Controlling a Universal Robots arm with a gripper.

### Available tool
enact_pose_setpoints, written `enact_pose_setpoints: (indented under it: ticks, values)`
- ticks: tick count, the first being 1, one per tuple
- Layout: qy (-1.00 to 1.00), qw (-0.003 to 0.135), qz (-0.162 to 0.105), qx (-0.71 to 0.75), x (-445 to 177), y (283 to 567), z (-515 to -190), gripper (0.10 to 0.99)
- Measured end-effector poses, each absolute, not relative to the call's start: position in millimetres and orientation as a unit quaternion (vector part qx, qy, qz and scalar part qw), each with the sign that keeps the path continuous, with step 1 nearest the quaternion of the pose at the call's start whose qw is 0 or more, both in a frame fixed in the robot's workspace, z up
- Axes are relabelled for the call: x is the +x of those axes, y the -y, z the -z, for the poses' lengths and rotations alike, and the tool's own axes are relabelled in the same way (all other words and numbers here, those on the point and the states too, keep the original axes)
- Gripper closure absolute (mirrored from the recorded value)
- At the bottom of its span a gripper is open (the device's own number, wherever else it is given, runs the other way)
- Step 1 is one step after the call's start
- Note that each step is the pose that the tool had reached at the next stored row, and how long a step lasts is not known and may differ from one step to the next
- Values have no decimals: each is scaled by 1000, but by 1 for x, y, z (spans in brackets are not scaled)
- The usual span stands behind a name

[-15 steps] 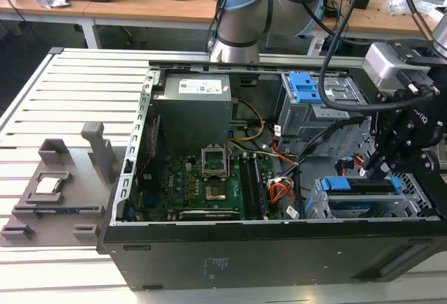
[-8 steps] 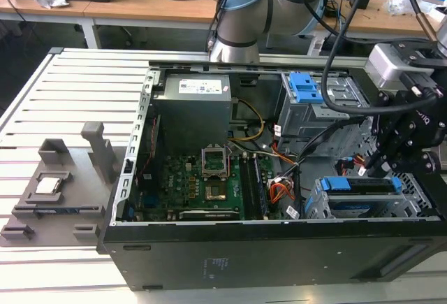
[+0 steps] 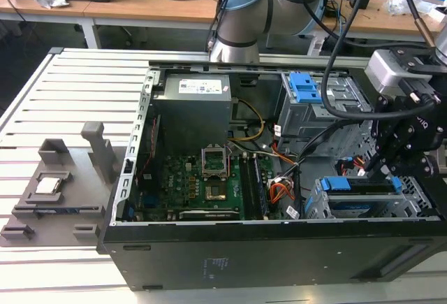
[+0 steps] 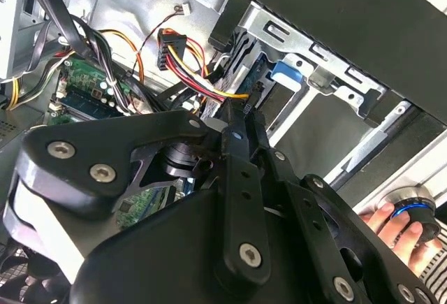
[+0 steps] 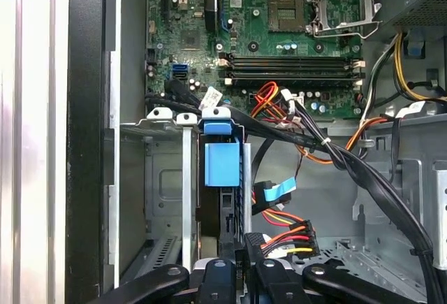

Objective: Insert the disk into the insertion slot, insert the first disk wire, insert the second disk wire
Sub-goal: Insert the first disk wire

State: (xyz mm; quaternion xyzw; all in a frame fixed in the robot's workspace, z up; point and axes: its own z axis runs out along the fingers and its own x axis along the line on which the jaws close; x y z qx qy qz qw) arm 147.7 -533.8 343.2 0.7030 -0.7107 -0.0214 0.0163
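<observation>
1. Low in the PC case (image 3: pixel 209 262), twd the exterior view's right, the disk (image 5: pixel 222 164) sits inside the insertion slot (image 5: pixel 187 178), blue carrier tab outward; judged seated, so wiring is the step in hand.
2. Gripper (image 4: pixel 242 112) hangs just beside that bay; fingers drawn together, apparently pinching the black plug of a disk wire (image 5: pixel 283 233) w/ red/yellow/black leads, plug end twd the disk.
3. Case lies open on a slatted metal table (image 3: pixel 70 94); grey fixture (image 3: pixel 49 185) beside it; wooden desks (image 3: pixel 140 3) behind; a person's hand (image 4: pixel 394 223) rests on a blue-ringed knob (image 4: pixel 412 210).
</observation>
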Motion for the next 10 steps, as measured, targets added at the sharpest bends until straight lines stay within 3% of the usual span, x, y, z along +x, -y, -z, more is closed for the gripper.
enact_pose_setpoints:
  ticks: [10]
  values:
    - [711, 16, 21, 703, 148, 534, -341, 910]
